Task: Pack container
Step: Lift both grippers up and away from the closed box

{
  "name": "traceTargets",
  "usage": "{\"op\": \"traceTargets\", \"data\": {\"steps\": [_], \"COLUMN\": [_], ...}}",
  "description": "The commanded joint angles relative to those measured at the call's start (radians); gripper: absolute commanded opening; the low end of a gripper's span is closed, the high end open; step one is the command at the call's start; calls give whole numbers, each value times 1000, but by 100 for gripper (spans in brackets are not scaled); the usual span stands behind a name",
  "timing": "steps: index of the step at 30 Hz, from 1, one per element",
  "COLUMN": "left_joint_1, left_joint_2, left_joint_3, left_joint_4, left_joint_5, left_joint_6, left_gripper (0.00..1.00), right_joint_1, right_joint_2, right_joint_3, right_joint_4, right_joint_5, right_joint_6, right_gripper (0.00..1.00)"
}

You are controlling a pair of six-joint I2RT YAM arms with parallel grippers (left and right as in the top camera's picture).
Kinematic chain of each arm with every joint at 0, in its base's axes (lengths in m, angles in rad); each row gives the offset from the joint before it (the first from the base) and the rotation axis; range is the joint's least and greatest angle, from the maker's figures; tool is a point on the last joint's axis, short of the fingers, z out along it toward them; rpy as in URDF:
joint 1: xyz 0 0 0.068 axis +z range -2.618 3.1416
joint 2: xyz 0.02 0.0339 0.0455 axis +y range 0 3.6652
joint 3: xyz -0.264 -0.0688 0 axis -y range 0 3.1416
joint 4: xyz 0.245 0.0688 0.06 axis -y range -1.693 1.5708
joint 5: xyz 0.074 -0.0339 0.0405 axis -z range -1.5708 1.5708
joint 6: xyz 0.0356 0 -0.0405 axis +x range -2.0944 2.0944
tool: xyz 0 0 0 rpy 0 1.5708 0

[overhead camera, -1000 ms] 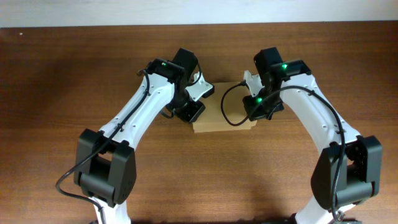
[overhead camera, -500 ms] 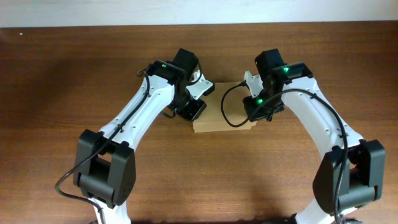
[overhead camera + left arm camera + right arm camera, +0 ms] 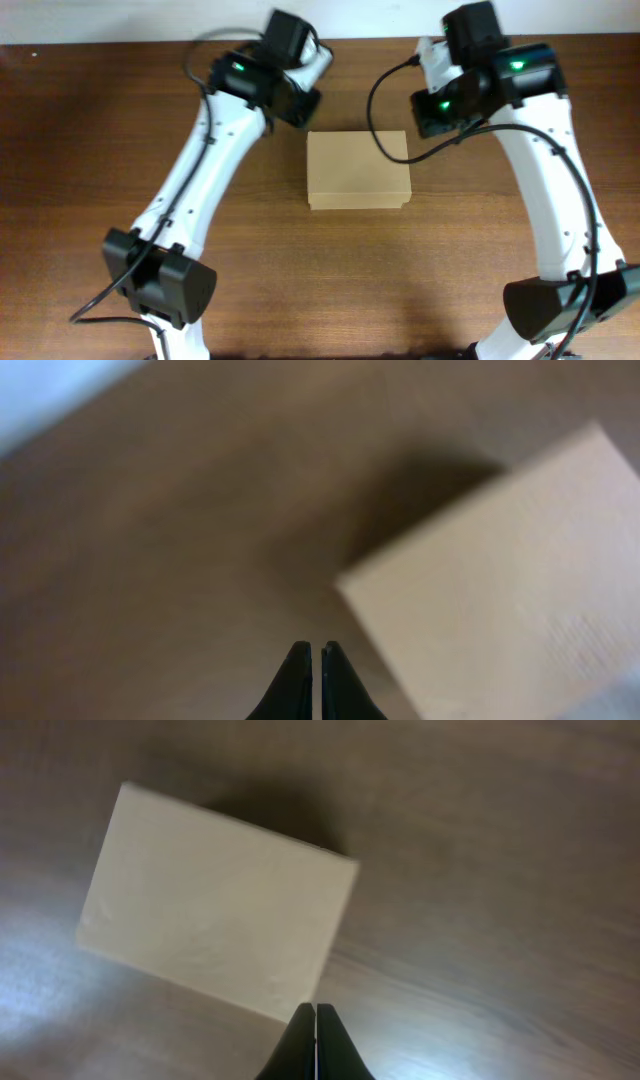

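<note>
The container [image 3: 358, 169] is a plain tan cardboard box, lid closed flat, in the middle of the wooden table. It shows at the right in the left wrist view [image 3: 510, 570] and at the left in the right wrist view [image 3: 215, 900]. My left gripper [image 3: 311, 650] is shut and empty, raised above the table, up and left of the box [image 3: 300, 100]. My right gripper [image 3: 315, 1011] is shut and empty, raised up and right of the box [image 3: 435, 105].
The dark wooden table [image 3: 100, 150] spreads all round the box. A pale wall edge runs along the far side [image 3: 120, 20]. A black cable from the right arm hangs over the box's far right corner [image 3: 385, 145].
Both arms have lifted off the box and drawn back toward the far side, left arm to the left, right arm to the right. The box lies uncovered and has not moved.
</note>
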Motion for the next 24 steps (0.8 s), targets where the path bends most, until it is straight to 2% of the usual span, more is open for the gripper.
{"op": "traceTargets", "data": {"steps": [1,11,18,23,24], "left_joint_1": [68,296,379,413,418], "left_joint_2": [-3,-3,-3,-2,-2], "left_joint_3": [90,146,146,146,146], "left_joint_4": [-21,-32,-29,-20,-19], "left_joint_5": [-115,-128,-128,-129,-129], "left_joint_6": [-14,-8,-8,-8,-8], "left_gripper": [6,13,15,38,49], "right_joint_1": [-56,-293,-420,-438,-438], "right_joint_2": [-5,-4,-4,-4,-4], "right_joint_3": [76,107,107,107,107], "right_joint_4": [-22,-26,-50,-50,-49], "right_joint_5": [53,39,26,26,26], "right_joint_6": [9,54,54,53,54], "right_gripper": [3,4,4,3,4]}}
